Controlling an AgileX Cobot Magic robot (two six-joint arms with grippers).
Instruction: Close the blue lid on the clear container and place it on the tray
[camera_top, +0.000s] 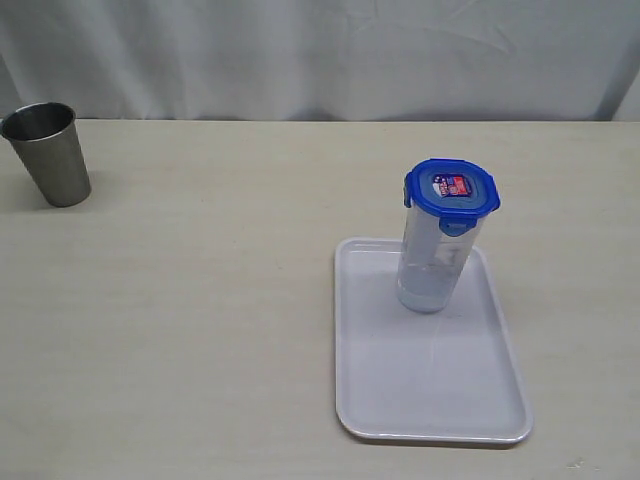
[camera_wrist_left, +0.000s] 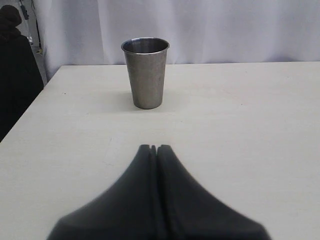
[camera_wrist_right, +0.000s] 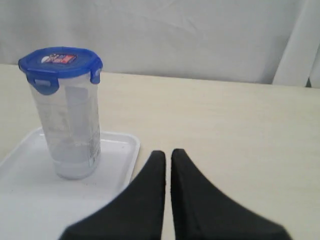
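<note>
The clear container (camera_top: 432, 262) stands upright on the far part of the white tray (camera_top: 430, 400), with the blue lid (camera_top: 451, 187) seated on its rim. The right wrist view shows the same container (camera_wrist_right: 70, 130), lid (camera_wrist_right: 60, 62) and tray (camera_wrist_right: 30, 200). My right gripper (camera_wrist_right: 168, 153) is shut and empty, apart from the container and just off the tray's edge. My left gripper (camera_wrist_left: 153, 147) is shut and empty, well above the table and pointing at the steel cup. Neither gripper shows in the exterior view.
A grey steel cup (camera_top: 48, 152) stands upright at the table's far left, also seen in the left wrist view as the cup (camera_wrist_left: 145, 72). A white curtain (camera_top: 320, 50) hangs behind the beige table (camera_top: 200, 300).
</note>
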